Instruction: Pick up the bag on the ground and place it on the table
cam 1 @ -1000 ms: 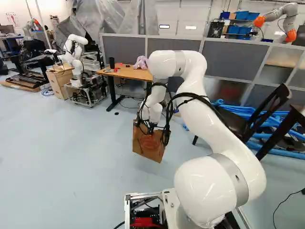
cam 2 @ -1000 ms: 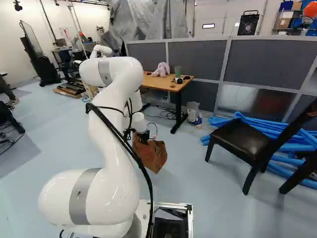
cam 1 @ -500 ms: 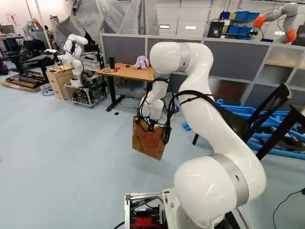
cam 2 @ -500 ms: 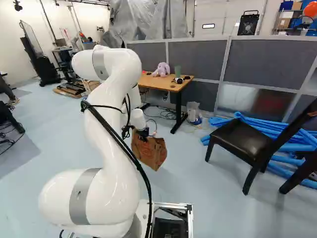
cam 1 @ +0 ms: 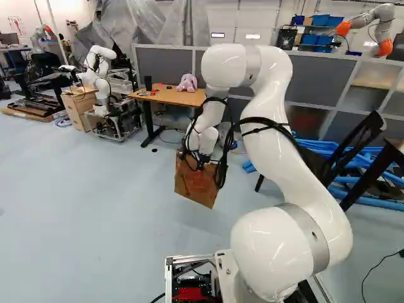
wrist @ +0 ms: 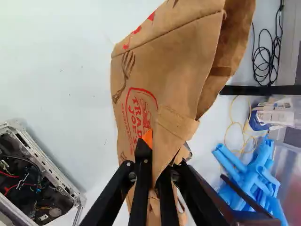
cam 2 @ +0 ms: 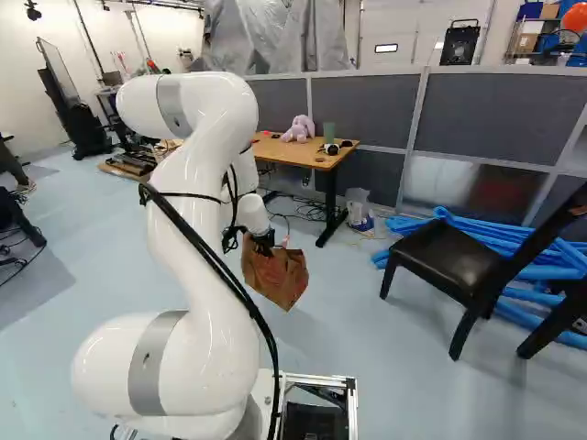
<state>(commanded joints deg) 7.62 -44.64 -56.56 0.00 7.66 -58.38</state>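
Note:
In the left base view my gripper (cam 1: 201, 161) points down at the brown paper bag (cam 1: 196, 184), which hangs tilted in front of the arm, off the floor. In the right base view the bag (cam 2: 278, 278) shows beside the forearm. Seen from the wrist, the gripper (wrist: 154, 165) is shut on the paper near the bag's handle; an orange pad (wrist: 148, 138) presses against the printed side. The wooden-topped table (cam 2: 295, 154) stands farther off, beyond the bag, with the bag lower than its top.
On the table are a purple plush toy (cam 2: 300, 128), a green cup (cam 2: 329, 132) and small items. A black chair (cam 2: 447, 260) and blue tubes (cam 2: 523, 266) lie to the right. Another robot (cam 1: 98, 72) stands left of the table. Grey partitions (cam 2: 367, 110) rise behind it.
My arm's upper bend has risen and shifted, and the gripper has lifted slightly with the bag held in it. The base has not moved.

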